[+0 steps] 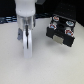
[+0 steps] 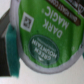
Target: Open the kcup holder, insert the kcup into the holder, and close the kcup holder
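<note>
The kcup holder sits on the pale worktop towards the exterior view's right, apparently open, while the fingers grip the green-topped kcup nearby, so carrying it over a slot looks next.

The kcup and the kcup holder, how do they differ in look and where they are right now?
The kcup has a round green lid printed with white lettering; the kcup holder is a black boxy unit with light marks on its front. The kcup fills the wrist view, right at the end effector; the kcup holder rests on the table, apart, toward the exterior view's right. The pod looks smaller than the box.
</note>
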Controlling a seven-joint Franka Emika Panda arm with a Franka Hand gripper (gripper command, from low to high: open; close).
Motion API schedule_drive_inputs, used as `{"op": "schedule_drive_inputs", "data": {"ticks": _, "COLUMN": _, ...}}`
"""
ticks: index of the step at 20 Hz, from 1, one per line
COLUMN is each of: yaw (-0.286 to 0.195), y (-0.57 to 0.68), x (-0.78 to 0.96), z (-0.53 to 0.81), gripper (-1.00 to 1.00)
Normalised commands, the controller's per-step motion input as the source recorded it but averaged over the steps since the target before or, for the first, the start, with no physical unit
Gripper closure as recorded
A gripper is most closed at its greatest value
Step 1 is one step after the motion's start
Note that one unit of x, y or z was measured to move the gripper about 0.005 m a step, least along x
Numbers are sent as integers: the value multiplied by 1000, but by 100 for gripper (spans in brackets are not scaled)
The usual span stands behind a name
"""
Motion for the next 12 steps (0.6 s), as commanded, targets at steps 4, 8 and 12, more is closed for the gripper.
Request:
{"op": "schedule_drive_inputs", "data": {"ticks": 4, "yaw": 0, "y": 398, "x": 65, "z": 875, "gripper": 100}}
{"op": "schedule_drive_inputs", "data": {"ticks": 8, "yaw": 9, "y": 475, "x": 80, "z": 835, "gripper": 100}}
{"op": "schedule_drive_inputs", "data": {"ticks": 12, "yaw": 14, "y": 569, "x": 100, "z": 736, "gripper": 100}}
